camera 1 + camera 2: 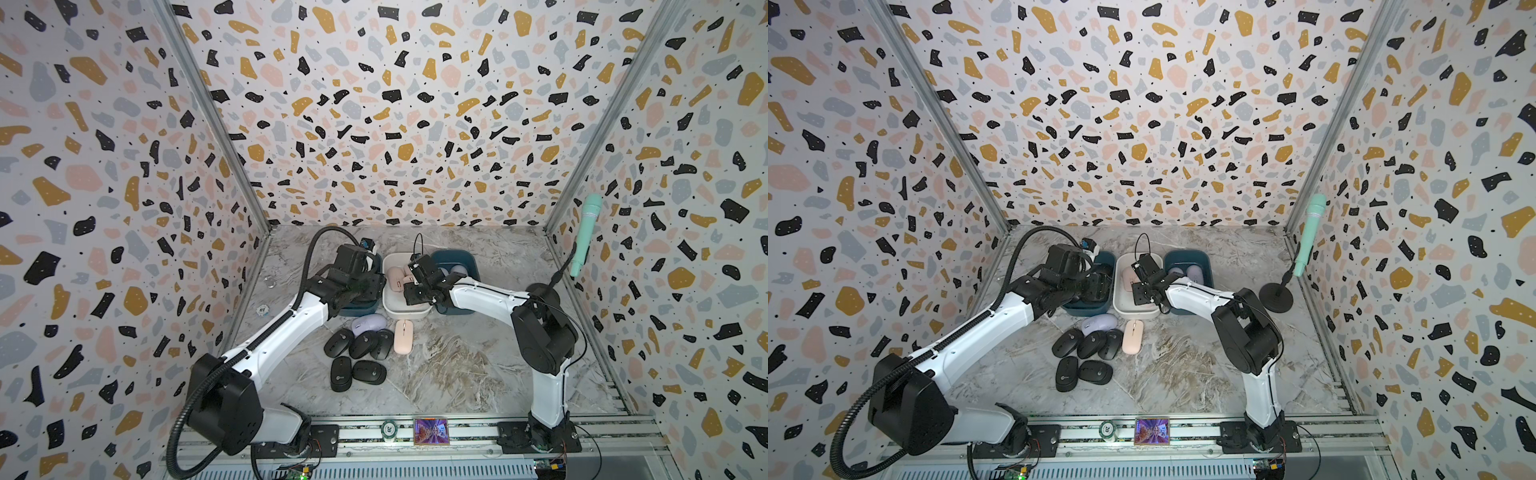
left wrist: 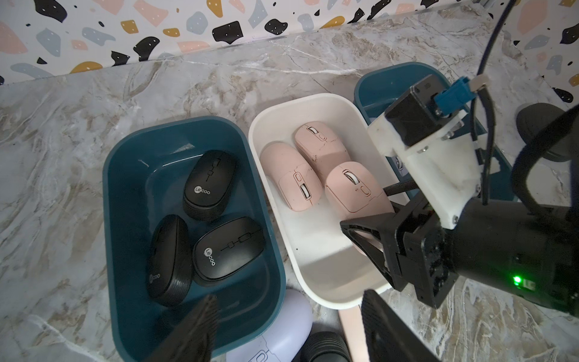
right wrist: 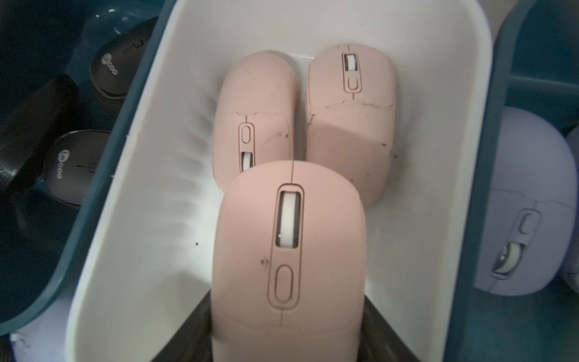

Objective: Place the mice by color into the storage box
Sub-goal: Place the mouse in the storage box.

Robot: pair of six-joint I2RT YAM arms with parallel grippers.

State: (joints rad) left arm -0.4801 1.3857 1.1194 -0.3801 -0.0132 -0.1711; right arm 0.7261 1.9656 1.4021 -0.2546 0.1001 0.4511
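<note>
Loose mice (image 1: 357, 357) lie nearest on the worktop (image 1: 457, 365): five black, one lavender, one pink. Beyond them, the right claw (image 1: 409, 289) grips a pink mouse (image 3: 288, 257) over the white bin (image 1: 405, 312), which holds two pink ones (image 3: 253, 119). The left claw (image 2: 288, 326) hangs open and empty above the teal bin (image 2: 109, 203) of black mice (image 2: 210, 185). Likely next: lower, release, lift clear.

Eight black mice (image 1: 340, 373), four pink mice (image 1: 403, 336), three lavender mice (image 1: 369, 324), three bins (image 2: 319, 266).
</note>
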